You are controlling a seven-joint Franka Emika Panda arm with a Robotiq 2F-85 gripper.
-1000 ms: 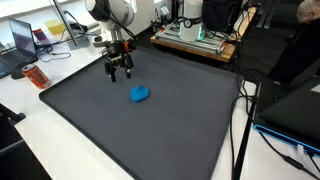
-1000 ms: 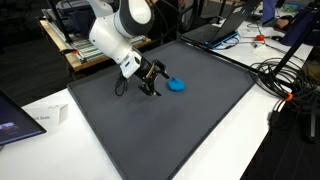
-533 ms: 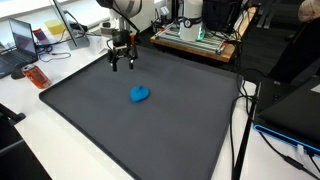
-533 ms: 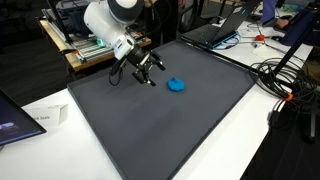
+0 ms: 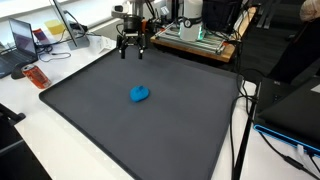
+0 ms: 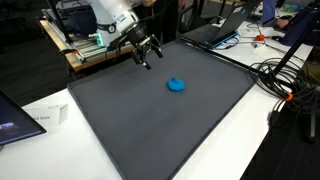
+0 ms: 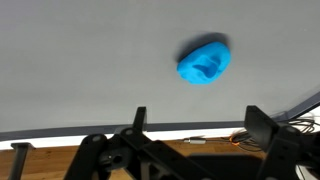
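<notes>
A small blue crumpled object (image 5: pixel 140 94) lies on the dark grey mat (image 5: pixel 120 120); it also shows in an exterior view (image 6: pixel 177 84) and in the wrist view (image 7: pixel 205 62). My gripper (image 5: pixel 132 52) is open and empty. It hangs above the mat's far edge, well away from the blue object, seen too in an exterior view (image 6: pixel 146 60). In the wrist view my two fingers (image 7: pixel 197 120) stand wide apart with nothing between them.
An orange-red item (image 5: pixel 36 76) and a laptop (image 5: pixel 25 38) sit on the white table beside the mat. A wooden rack with equipment (image 5: pixel 196 38) stands behind. Cables (image 6: pixel 285 75) lie beside the mat. A white box (image 6: pixel 48 117) rests near a corner.
My gripper has risen and moved away from the blue object toward the mat's far edge. The blue object has stayed in place on the mat.
</notes>
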